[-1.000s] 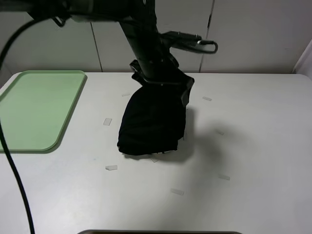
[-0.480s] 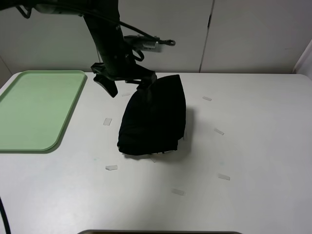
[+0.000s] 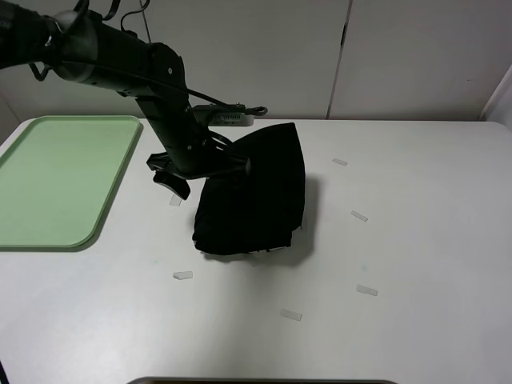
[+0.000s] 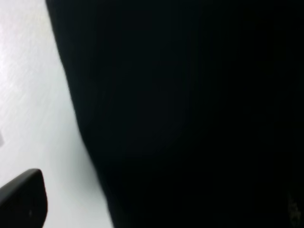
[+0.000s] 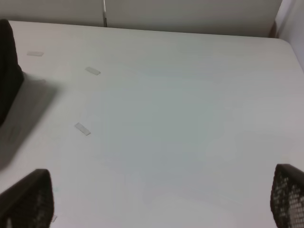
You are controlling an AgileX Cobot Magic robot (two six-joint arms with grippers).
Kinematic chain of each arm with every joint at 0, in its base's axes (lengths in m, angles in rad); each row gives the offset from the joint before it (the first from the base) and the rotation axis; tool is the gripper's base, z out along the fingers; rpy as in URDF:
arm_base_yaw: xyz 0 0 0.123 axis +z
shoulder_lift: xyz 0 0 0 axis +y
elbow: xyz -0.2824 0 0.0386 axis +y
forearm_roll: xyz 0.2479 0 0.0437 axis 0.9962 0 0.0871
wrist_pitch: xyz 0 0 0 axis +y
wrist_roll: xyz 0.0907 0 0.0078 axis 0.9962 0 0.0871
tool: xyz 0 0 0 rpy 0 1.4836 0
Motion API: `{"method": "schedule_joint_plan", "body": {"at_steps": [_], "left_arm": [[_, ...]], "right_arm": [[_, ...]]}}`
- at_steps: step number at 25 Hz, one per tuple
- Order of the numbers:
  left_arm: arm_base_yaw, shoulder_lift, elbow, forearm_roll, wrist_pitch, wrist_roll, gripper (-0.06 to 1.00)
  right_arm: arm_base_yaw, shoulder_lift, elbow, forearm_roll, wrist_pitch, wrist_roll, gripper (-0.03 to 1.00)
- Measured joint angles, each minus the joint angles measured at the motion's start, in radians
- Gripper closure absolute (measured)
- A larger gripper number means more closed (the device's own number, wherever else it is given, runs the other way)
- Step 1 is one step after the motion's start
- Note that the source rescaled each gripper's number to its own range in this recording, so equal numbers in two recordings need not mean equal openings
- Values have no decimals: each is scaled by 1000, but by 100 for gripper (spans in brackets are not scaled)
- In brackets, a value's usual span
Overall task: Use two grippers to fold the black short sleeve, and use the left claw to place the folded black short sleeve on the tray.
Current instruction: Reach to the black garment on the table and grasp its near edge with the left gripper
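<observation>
The black short sleeve (image 3: 254, 192) lies folded in a bundle in the middle of the white table. It fills most of the left wrist view (image 4: 190, 114) and shows at the edge of the right wrist view (image 5: 6, 71). My left gripper (image 3: 206, 172) is above the shirt's left edge, jaws apart, one finger (image 3: 173, 182) over the bare table beside the cloth, the other over the cloth. That finger shows in the left wrist view (image 4: 23, 199). The green tray (image 3: 56, 176) sits at the far left, empty. My right gripper (image 5: 156, 199) is open over bare table, outside the high view.
Several small tape strips lie on the table, such as one (image 3: 182, 275) in front of the shirt and one (image 3: 358, 216) to its right. White cabinet doors (image 3: 400, 56) stand behind the table.
My left arm has swung left off the top of the shirt and come down toward its left edge. The shirt lies as before on the table.
</observation>
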Motion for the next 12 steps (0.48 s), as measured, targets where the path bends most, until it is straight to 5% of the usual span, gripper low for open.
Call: {"method": "schedule_joint_plan", "body": {"at_steps": [12], "left_arm": [[-42, 78, 32, -95, -179, -3, -5]], "right_arm": [[0, 0, 0, 0, 0, 0, -3]]}}
